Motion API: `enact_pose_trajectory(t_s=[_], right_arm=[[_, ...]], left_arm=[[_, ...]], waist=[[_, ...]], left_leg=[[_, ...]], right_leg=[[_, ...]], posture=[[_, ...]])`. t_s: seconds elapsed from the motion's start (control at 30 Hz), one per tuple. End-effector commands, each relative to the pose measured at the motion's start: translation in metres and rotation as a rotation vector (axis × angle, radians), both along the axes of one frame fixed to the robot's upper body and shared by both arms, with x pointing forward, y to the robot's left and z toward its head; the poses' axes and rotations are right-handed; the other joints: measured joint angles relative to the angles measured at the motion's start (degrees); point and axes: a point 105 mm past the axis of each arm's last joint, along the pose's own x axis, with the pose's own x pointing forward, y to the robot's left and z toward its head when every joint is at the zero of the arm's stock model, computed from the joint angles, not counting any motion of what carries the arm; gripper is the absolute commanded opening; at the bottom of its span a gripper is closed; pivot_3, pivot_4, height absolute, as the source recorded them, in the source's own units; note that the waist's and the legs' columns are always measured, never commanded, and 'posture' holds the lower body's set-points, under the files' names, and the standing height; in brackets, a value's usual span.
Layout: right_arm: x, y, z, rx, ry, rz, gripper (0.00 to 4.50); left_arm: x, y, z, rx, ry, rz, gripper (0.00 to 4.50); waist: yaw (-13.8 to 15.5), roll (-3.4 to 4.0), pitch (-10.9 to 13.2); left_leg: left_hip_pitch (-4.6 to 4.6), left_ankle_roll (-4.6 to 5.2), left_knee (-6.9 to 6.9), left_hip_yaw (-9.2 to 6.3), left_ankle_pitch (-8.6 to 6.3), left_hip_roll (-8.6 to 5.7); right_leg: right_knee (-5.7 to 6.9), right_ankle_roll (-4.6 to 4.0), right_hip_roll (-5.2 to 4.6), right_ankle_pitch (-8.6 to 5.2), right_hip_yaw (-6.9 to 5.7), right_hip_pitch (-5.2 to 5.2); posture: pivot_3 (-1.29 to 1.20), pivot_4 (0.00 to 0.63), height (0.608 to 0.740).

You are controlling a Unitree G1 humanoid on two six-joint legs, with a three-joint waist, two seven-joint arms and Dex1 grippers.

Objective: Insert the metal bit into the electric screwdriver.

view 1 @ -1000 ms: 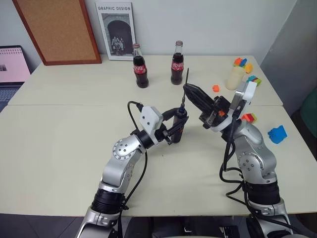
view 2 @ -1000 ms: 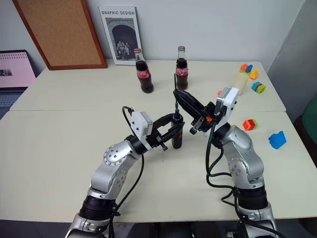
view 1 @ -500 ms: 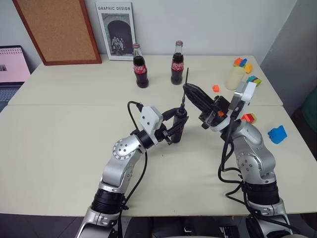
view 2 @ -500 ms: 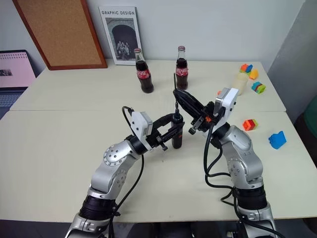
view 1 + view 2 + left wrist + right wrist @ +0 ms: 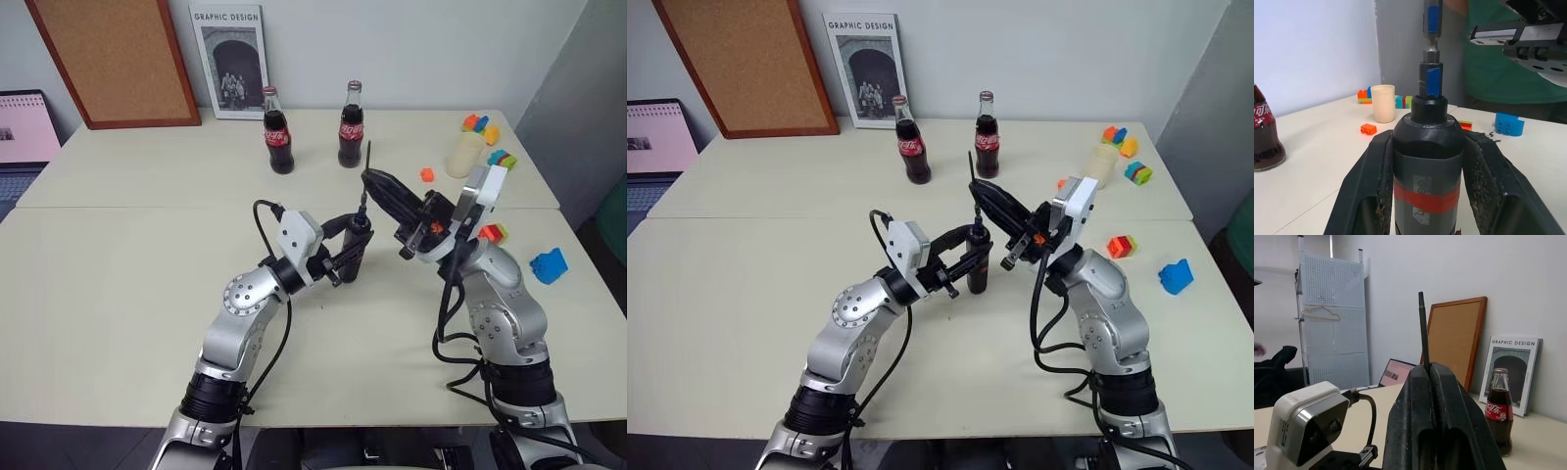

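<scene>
The thin straight grey metal bit (image 5: 1423, 333) stands nearly upright above the middle of the pale worktop (image 5: 118, 294), pinched between the two closed black fingers of the right hand (image 5: 375, 182), with most of its length rising above the fingertips. Its lower end reaches down to the small blue tip of the pen-shaped black electric screwdriver (image 5: 1426, 161); whether it is seated in the socket cannot be told, though in the left wrist view a grey shaft with a blue mark meets the blue collar on top of the tool.

The screwdriver stands upright with its red band showing on the body, clamped between the closed fingers of the left hand (image 5: 351, 257), which grips it from both sides well above the worktop.

Behind the two hands stand two glass cola bottles (image 5: 279, 132) with red labels. Further back a cork board (image 5: 113, 59) and a "Graphic Design" book (image 5: 230, 59) lean against the wall. To the right lie coloured toy bricks (image 5: 549, 264) and a cream cup (image 5: 464, 152).
</scene>
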Motion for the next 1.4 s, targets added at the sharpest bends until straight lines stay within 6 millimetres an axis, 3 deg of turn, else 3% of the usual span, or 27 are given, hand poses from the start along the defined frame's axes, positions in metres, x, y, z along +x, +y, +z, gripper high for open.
enact_pose_trajectory(t_s=[0.03,0.37,0.9,1.33,1.4], right_arm=[[0.005,-0.001,-0.014,-0.064,0.104,-0.008,0.00],[0.013,-0.015,-0.014,-0.072,0.242,-0.019,0.00],[-0.005,-0.006,-0.003,-0.163,0.186,0.078,0.00],[-0.002,-0.011,-0.001,-0.314,0.235,0.128,0.00],[-0.002,-0.012,-0.002,-0.317,0.243,0.132,0.40]], left_arm=[[-0.006,-0.006,0.006,-0.002,-0.028,-0.037,1.63],[-0.004,-0.005,0.007,-0.008,-0.033,-0.025,1.63],[-0.007,-0.006,0.007,0.006,-0.044,-0.051,1.63],[-0.008,-0.006,0.007,0.018,-0.054,-0.058,1.63],[-0.007,-0.005,0.007,0.018,-0.054,-0.053,1.63]], waist=[[0.0,0.00,0.0],[0.0,0.01,0.0],[0.0,0.01,0.0],[0.1,0.02,0.0],[0.1,0.02,0.0]], left_leg=[[0.03,0.00,0.00,0.00,0.00,0.00],[0.23,0.00,0.00,0.02,0.00,-0.01],[0.21,0.01,-0.01,0.03,-0.01,-0.01],[0.13,0.01,-0.07,0.03,-0.01,-0.03],[0.11,0.01,-0.10,0.02,-0.01,-0.03]], right_leg=[[0.00,0.00,0.00,0.00,-0.01,0.02],[-0.04,0.00,0.00,0.00,-0.10,0.29],[-0.09,0.00,0.01,-0.01,-0.10,0.28],[-0.27,0.01,0.01,-0.01,-0.13,0.27],[-0.31,0.00,0.01,-0.01,-0.16,0.27]], posture=[[0.00,0.150,0.740],[0.00,0.150,0.740],[0.00,0.150,0.740],[0.00,0.150,0.740],[0.00,0.150,0.740]])
